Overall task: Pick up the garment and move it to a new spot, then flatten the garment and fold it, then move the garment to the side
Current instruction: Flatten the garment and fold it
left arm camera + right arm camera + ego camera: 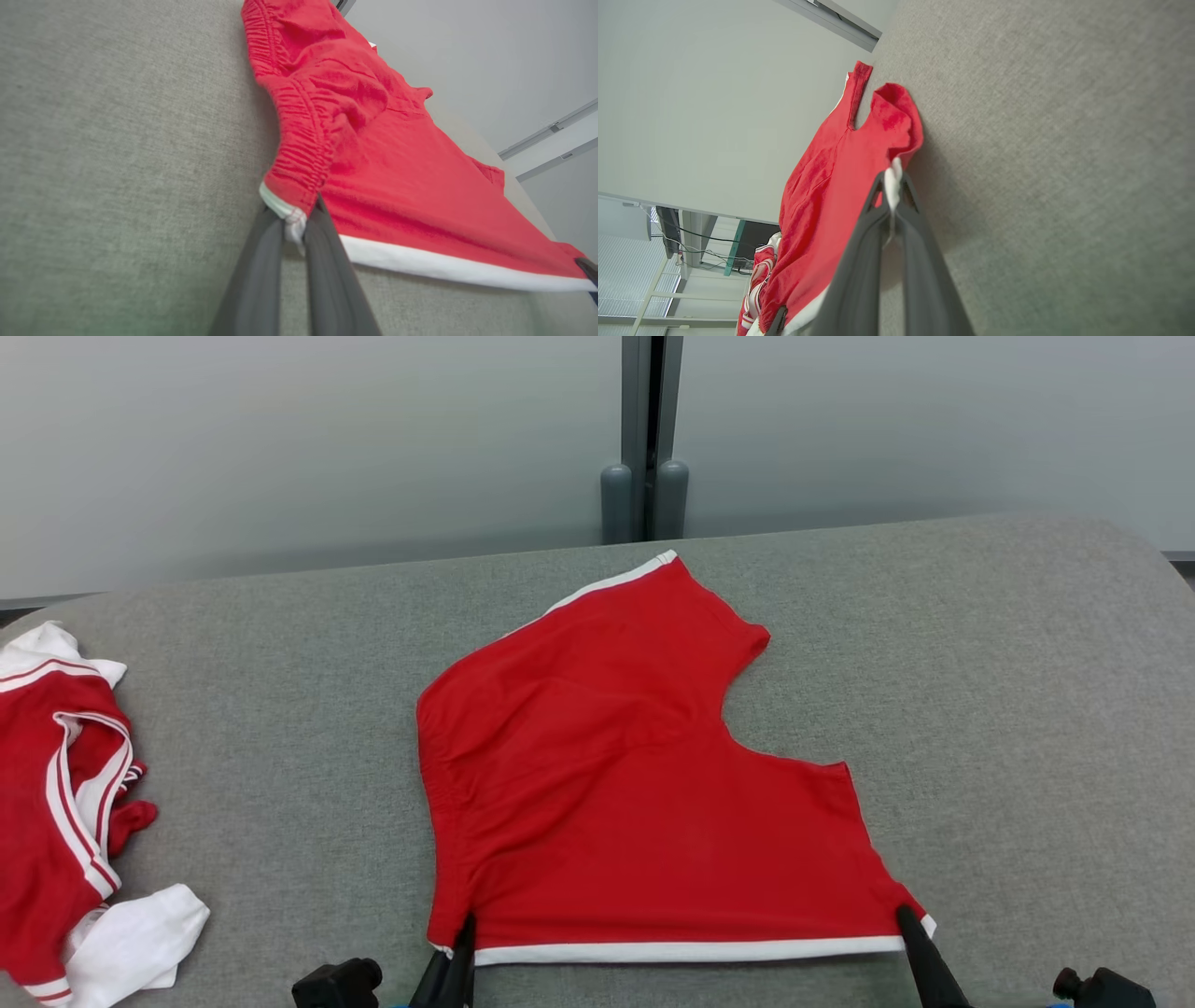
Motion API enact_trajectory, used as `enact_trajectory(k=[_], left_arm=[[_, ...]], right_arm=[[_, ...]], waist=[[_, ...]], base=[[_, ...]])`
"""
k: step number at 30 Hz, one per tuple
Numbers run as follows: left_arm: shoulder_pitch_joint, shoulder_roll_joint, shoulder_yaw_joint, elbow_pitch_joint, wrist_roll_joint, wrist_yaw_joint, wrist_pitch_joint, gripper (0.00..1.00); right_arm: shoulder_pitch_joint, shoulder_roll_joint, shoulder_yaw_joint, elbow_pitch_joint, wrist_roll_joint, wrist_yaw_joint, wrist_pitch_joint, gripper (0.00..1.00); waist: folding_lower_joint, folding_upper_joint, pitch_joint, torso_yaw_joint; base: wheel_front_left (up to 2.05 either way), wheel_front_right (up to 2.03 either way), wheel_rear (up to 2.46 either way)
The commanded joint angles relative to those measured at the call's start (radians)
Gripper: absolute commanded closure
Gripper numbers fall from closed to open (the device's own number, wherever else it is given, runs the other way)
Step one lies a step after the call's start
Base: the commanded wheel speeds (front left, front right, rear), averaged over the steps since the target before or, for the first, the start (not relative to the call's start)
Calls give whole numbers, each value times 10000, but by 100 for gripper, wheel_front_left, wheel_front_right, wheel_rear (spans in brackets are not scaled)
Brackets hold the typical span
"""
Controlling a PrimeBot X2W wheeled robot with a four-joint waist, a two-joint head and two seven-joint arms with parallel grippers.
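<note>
**Red garment (pixel 616 775) spread out, held at two corners**

It lies mostly smooth, with slight gathers along the elastic waistband side. The white-trimmed hem runs taut and straight from the left gripper (pixel 465 929) to the right gripper (pixel 906 919). Each is clamped on one hem corner, and the rest stretches away beyond the fingertips.

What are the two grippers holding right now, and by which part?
The red shorts, by both ends of the near white-striped edge: the left gripper pinches the waistband corner, the right gripper the leg-hem corner.
</note>
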Motion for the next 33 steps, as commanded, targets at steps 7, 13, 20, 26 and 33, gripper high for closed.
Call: enact_trajectory(k=[7, 13, 20, 26, 33], left_arm=[[-96, 34, -384, -1103, 857, 34, -1, 100], [-777, 32, -806, -2014, 973, 32, -1, 100], [-1943, 33, -894, -2085, 256, 32, -1, 100], [-2963, 24, -1032, -1990, -1600, 30, -1, 100], [-4702, 28, -1707, -1296, -2818, 30, -1, 100]], right_arm=[[168, -212, -299, -536, -80, 1, 25, 100], [-1004, -189, -454, -771, -498, 1, 238, 100], [-3464, 43, -413, -257, -921, 2, 930, 100], [-5730, 145, -785, 1276, -1328, 2, 1129, 100], [-7934, 125, -630, 2911, -2008, 2, 1288, 100]], waist=[[2, 0, 62, 175], [2, 0, 661, 317], [2, 0, 1508, 579], [2, 0, 2132, 1099], [2, 0, 2927, 1621]], base=[[0, 0, 0], [0, 0, 0], [0, 0, 0], [0, 0, 0], [0, 0, 0]])
